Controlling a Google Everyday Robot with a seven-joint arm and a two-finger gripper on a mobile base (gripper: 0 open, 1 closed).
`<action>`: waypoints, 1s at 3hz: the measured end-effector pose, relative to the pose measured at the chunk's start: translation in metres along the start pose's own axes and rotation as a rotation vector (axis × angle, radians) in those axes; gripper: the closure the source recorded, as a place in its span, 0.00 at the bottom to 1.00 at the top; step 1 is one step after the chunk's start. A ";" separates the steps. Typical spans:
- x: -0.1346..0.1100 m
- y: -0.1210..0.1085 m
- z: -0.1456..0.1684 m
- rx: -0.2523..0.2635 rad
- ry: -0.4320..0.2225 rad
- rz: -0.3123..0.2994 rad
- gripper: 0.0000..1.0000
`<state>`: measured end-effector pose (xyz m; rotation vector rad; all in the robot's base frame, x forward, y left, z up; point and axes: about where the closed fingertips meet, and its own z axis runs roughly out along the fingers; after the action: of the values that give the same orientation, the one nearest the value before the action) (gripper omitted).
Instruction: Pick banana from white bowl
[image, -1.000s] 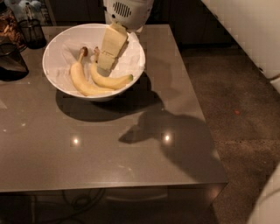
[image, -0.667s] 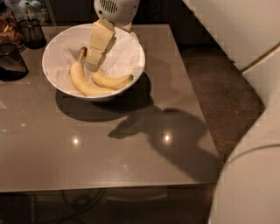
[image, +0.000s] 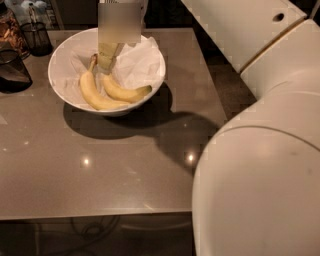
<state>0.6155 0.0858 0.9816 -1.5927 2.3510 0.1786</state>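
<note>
The white bowl (image: 59, 89), lined with crumpled white paper, stands at the back left of the grey table. Two bananas lie in it. The banana (image: 124, 93) is the slimmer one on the right, with its dark pointed tip towards the bowl's right rim. The thicker banana (image: 93, 96) lies to its left, its brown stem pointing back. My gripper (image: 106, 63) reaches down from the top into the back of the bowl, just above the stem ends of both bananas. It holds nothing that I can see.
Dark glass containers (image: 13, 71) and a small dark cup (image: 37, 38) stand at the table's back left, next to the bowl. My large white arm (image: 260, 165) fills the right foreground and covers the table's front right corner. The table's front edge runs low across the view.
The gripper has moved left and lower in the bowl, towards the bananas' stem ends. The arm has swung further into view on the right. The bananas have not moved.
</note>
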 end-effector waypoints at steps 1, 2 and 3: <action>-0.007 -0.010 0.013 -0.005 0.015 0.021 0.27; -0.010 -0.016 0.030 -0.007 0.048 0.041 0.28; -0.007 -0.023 0.048 -0.015 0.081 0.062 0.33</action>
<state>0.6473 0.0961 0.9395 -1.5622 2.4683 0.1471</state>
